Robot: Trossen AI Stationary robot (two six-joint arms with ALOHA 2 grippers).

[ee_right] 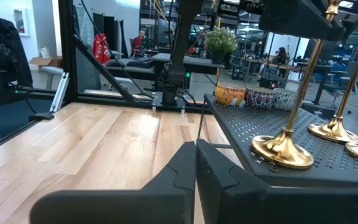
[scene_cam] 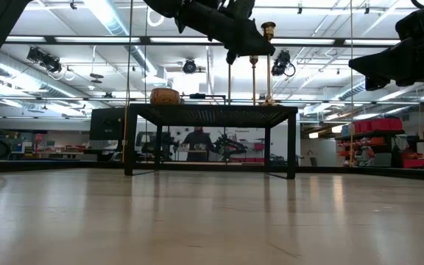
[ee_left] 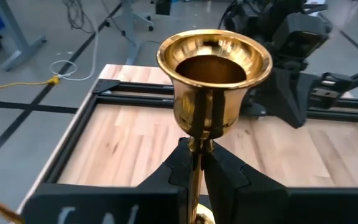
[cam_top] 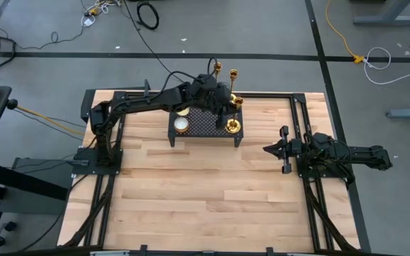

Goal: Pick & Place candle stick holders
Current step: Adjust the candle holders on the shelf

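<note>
brass candle stick holder stem pinched in left gripper, cup above.

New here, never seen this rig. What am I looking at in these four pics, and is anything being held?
It's a two-armed robot at a wooden table. One picture looks down from overhead, one looks level across the tabletop, and two come from cameras on the wrists. A black mesh rack stands on the table with three brass candle stick holders on it, plus some small tins. The left gripper reaches over the rack and is shut on the thin stem of one candle stick holder, just below its cup. The right gripper is shut and holds nothing, parked at the table's right side.
</note>
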